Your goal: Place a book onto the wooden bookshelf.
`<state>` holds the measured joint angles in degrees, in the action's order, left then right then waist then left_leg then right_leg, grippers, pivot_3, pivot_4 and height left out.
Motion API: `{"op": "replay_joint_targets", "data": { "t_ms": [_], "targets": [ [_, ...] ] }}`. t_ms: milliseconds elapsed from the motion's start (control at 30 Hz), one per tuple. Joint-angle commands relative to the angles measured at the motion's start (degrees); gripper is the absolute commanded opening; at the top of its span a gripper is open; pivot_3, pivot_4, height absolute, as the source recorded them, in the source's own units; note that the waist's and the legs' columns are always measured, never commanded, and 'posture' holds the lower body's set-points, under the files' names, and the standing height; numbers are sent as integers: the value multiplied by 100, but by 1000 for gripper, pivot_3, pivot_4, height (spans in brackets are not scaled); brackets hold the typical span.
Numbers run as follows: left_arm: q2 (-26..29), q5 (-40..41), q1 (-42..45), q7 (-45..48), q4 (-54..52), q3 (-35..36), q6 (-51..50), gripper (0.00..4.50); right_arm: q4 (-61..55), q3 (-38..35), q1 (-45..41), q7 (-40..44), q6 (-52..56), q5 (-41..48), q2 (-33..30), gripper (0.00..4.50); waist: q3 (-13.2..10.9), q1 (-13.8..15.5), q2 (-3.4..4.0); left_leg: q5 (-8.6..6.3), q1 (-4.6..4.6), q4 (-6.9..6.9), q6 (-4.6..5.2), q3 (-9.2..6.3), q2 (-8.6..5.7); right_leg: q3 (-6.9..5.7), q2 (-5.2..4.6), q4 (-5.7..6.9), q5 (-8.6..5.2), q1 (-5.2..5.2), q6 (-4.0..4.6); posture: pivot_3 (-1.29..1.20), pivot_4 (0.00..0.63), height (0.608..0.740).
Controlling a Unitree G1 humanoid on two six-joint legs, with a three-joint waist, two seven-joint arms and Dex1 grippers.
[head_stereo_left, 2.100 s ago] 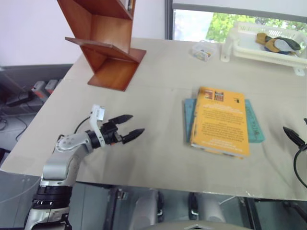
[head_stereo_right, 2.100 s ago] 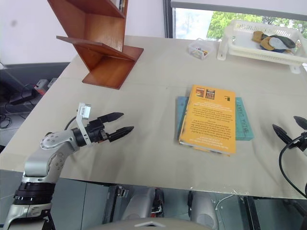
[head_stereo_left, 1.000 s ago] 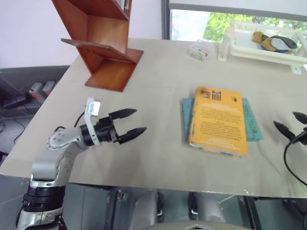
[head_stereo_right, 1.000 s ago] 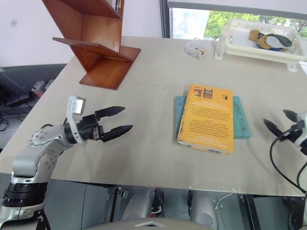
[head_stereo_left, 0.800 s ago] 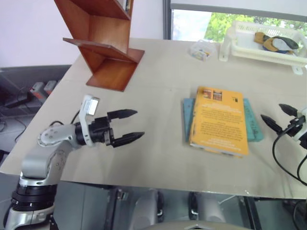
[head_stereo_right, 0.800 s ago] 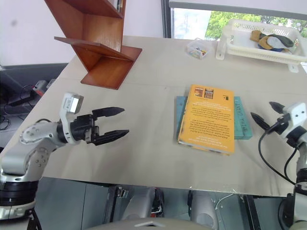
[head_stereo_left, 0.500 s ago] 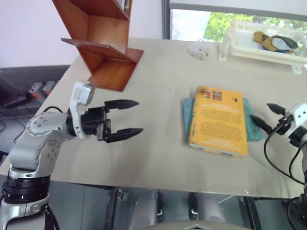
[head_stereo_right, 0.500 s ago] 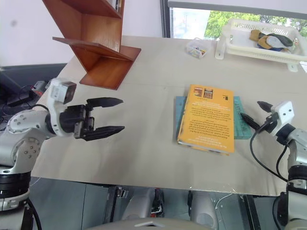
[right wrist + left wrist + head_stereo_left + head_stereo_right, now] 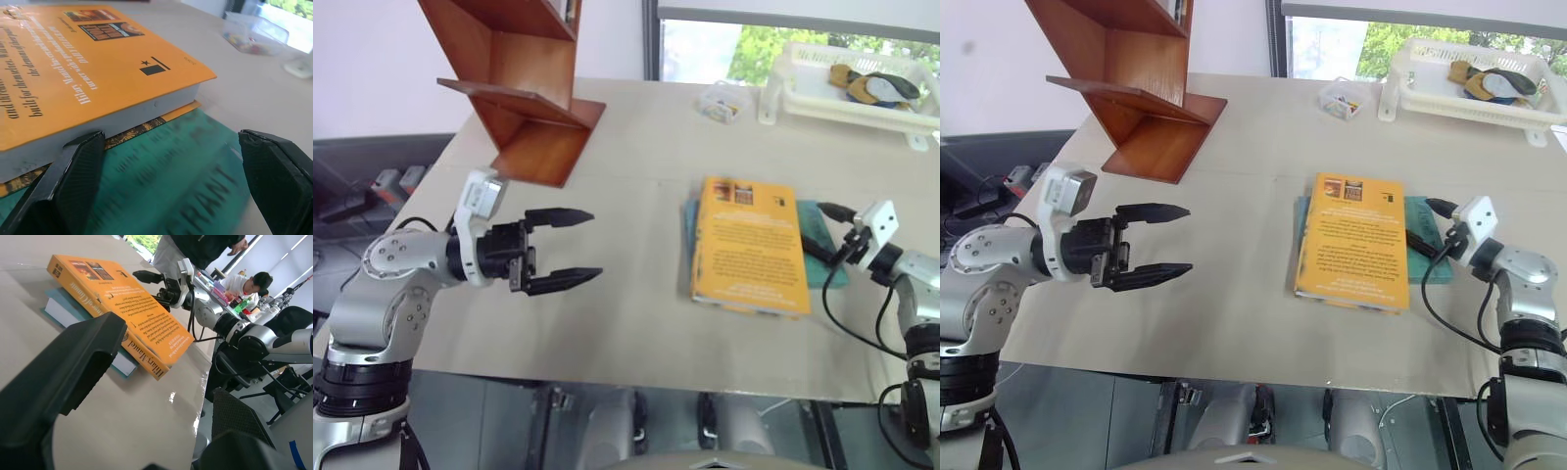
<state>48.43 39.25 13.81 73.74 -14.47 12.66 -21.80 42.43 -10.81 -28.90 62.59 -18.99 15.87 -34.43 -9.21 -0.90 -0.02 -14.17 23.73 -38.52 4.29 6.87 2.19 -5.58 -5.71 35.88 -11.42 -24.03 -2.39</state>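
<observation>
The orange book (image 9: 749,245) lies flat on the table, on top of a thinner teal book (image 9: 824,233). Far off at the back left stands the wooden bookshelf (image 9: 524,88). My right gripper (image 9: 822,230) is open at the book's right side, over the teal cover. In the right wrist view one finger (image 9: 73,181) sits at the book's (image 9: 88,63) white page edge and the other finger (image 9: 279,171) stands out over the teal book (image 9: 186,196). My left gripper (image 9: 592,245) hangs open above bare table left of the book, pointing towards it, nothing between its fingers.
A white basket (image 9: 847,88) with some items stands at the back right, a small clear box (image 9: 722,101) left of it. The table's front edge runs well nearer to me than both grippers. People (image 9: 244,284) and office chairs show beyond the table in the left wrist view.
My right gripper has swung in from the table's right edge to the book's side. The orange book has slid slightly left over the teal one. The left gripper rose a little.
</observation>
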Motion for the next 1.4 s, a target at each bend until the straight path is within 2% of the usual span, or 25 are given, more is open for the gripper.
{"op": "replay_joint_targets", "data": {
  "t_ms": [33, 333, 867, 1000, 1200, 1333, 1400],
  "targets": [
    [32, -29, -51, 2, -55, 80, 116, 4464, -326, 64, -115, 56, 18, 46, 24, 4500, 0, 0, 0, 0, 0, 0, 0, 0, 0, 0, 0, 0, 1, 0, 3, 0, 150, 712],
    [5, -70, -109, -37, -106, 49, 151, 4464, -377, 225, -216, 75, 45, 0, 143, 4500, -1, 3, 1, 0, 1, 0, 0, -1, -2, -1, -3, 0, 2, 0, 9, 0, 150, 712],
    [13, -52, -184, -45, -75, 77, 129, 4464, 190, 295, -454, 83, -326, -174, 286, 4500, -1, 0, 1, 0, 1, 0, 0, 0, -1, -2, 0, 0, 9, 0, 17, 0, 150, 712],
    [82, -179, -304, -174, -151, -3, 23, 4464, 379, 86, -395, 114, -415, -118, -40, 4500, 0, 5, 1, 0, 0, 0, 0, 1, -2, -1, -1, 0, 9, 1, 17, 0, 150, 712],
    [-132, 114, -221, -855, -246, -47, -742, 4464, 48, -381, 171, 367, -209, 282, -727, 4500, -1, 47, 0, 0, 5, 0, 1, -4, -7, -6, -9, -3, 8, 1, 18, 0, 150, 712],
    [-653, 563, 280, -1530, 228, -133, -1621, 4464, -979, -1025, 1050, 738, 775, 1080, -1292, 4500, -1, 60, 1, 1, 2, 0, 1, -9, -5, -6, -8, 1, 4, 5, -2, 0, 150, 712],
    [-817, 786, 655, -1676, 746, -206, -2228, 4464, -1716, -1429, 1611, 805, 1673, 1593, -1570, 4500, -1, 43, 2, 1, 0, -3, 1, -8, -4, -5, -8, 4, 3, 7, -7, 0, 150, 712]
  ]
}}
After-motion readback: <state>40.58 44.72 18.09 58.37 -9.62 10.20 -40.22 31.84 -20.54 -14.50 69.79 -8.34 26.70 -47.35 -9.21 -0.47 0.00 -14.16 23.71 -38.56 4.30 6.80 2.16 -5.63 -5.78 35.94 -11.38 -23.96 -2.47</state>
